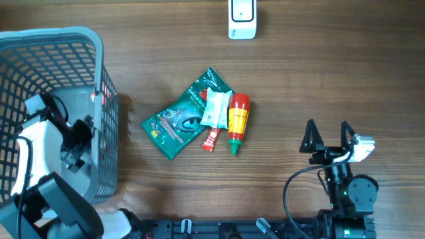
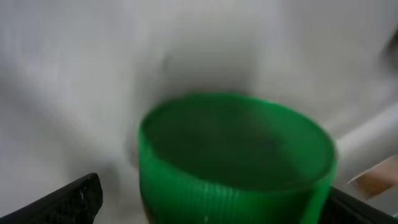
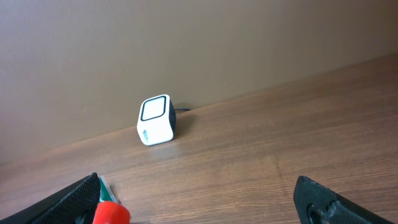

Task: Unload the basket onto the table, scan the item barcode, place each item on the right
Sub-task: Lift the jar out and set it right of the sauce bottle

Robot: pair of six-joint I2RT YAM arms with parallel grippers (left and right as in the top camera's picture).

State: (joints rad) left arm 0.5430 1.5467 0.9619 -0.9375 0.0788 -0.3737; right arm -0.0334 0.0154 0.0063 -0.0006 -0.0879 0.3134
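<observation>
We judge the task barely begun. Neither gripper holds anything, and nothing stands in front of the white cube-shaped barcode scanner (image 1: pixel 242 18). It sits alone at the far edge of the brown wooden desk (image 1: pixel 345 66), its dark-rimmed window turned towards the right wrist camera.

The left gripper (image 1: pixel 74 143) is down inside the grey plastic mesh basket (image 1: pixel 99 46) at the left, jaws spread wide. Its own camera shows, blurred and very close, a green ribbed round lid (image 2: pixel 236 155) between the two black fingers (image 2: pixel 68 199). We see no contact with it. The blur hides what the lid belongs to, but we take this to be the item being reached for.

The right gripper (image 1: pixel 328 133) hovers over bare desk at the near right, jaws likewise spread and empty. It points towards the scanner but is well apart from it.

In the middle of the desk lie a dark green foil pouch (image 1: pixel 174 123), a small white sachet (image 1: pixel 215 108) partly on top of it, a thin red stick sachet (image 1: pixel 211 139) and a red-and-yellow sauce bottle with a green cap (image 1: pixel 238 123). They lie close together, well apart from the scanner and from both grippers.

What remains, as we judge it, is nearly everything: closing on an item, lifting it, carrying it to the scanner and turning its barcode to the window. We can make out no barcode in any view, so we cannot tell which face must be presented.
</observation>
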